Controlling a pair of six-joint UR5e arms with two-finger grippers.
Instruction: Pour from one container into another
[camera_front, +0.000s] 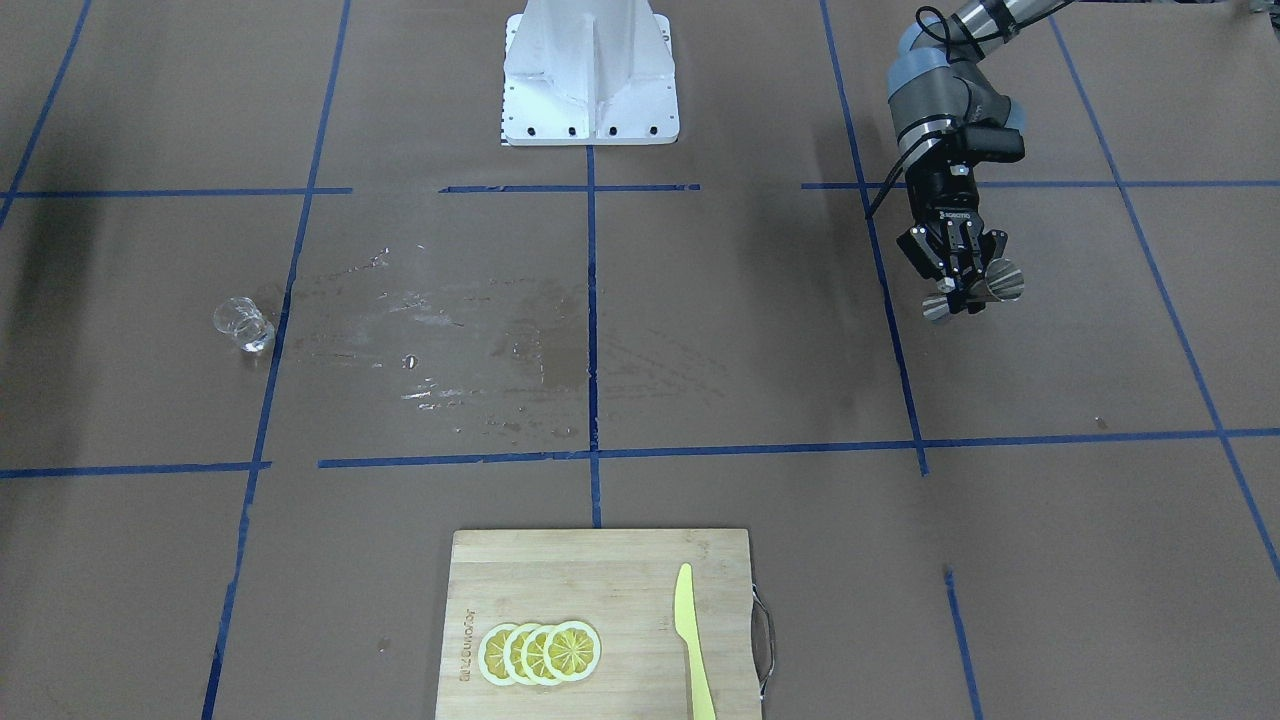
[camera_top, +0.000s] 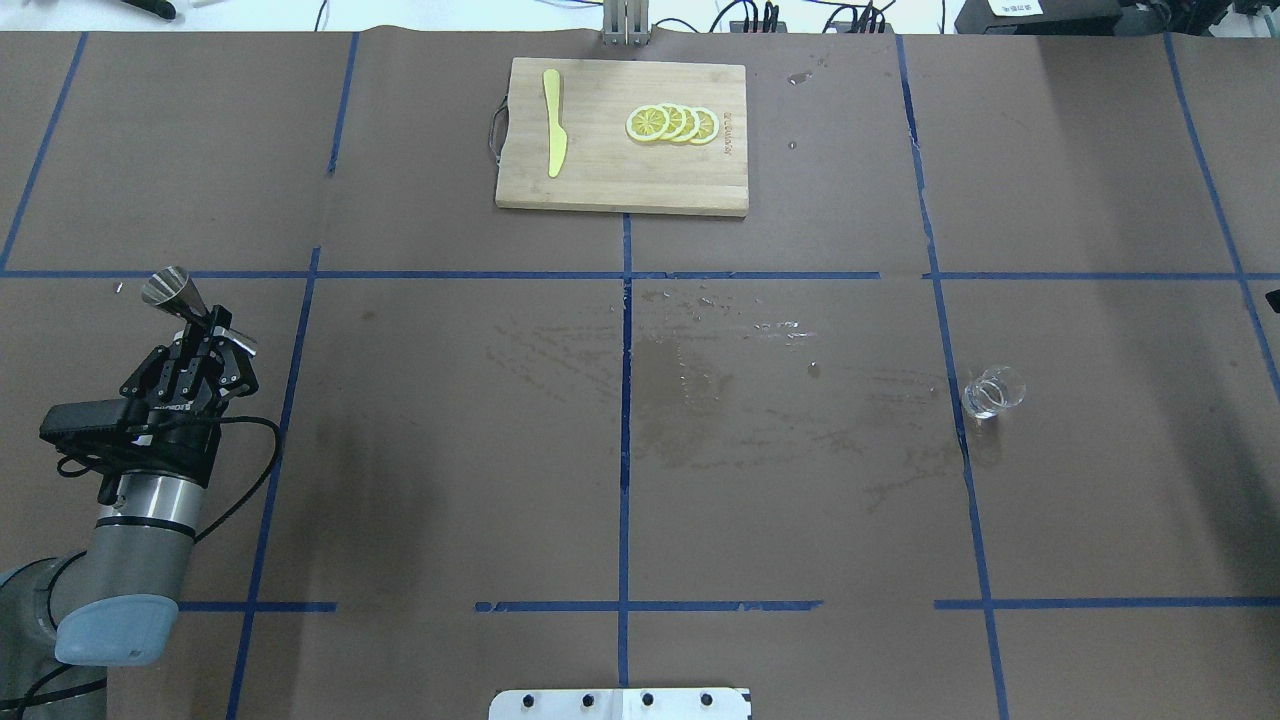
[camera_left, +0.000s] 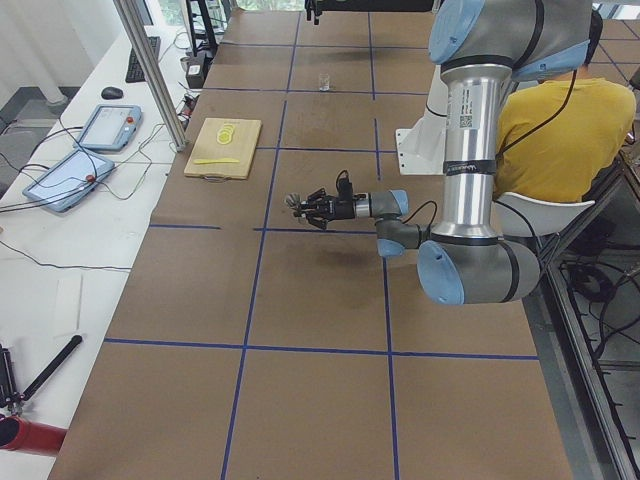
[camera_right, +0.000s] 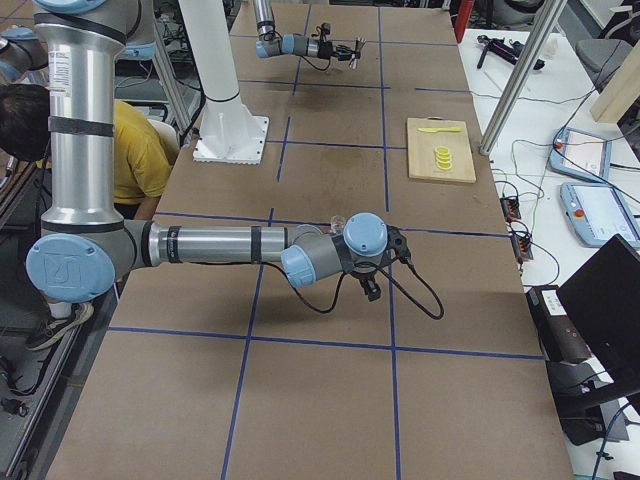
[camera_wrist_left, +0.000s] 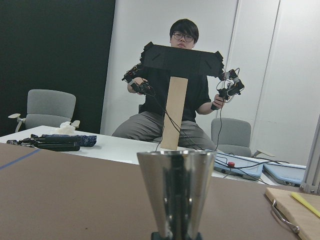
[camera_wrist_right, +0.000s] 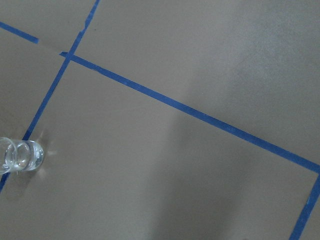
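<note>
My left gripper (camera_front: 965, 290) (camera_top: 205, 325) is shut on a metal double-cone jigger (camera_front: 1003, 281) (camera_top: 172, 290), held upright above the table at the robot's far left. In the left wrist view the jigger (camera_wrist_left: 176, 190) fills the lower middle. A small clear glass (camera_front: 243, 325) (camera_top: 992, 391) stands upright on the table at the robot's right, far from the jigger, and shows in the right wrist view too (camera_wrist_right: 20, 154). The right arm appears mainly in the exterior right view, where I cannot tell its gripper's state.
A wet spill patch (camera_top: 680, 400) spreads across the middle of the brown paper. At the far edge lies a wooden cutting board (camera_top: 620, 185) with lemon slices (camera_top: 672, 123) and a yellow knife (camera_top: 553, 135). A seated person (camera_wrist_left: 175, 100) faces the table.
</note>
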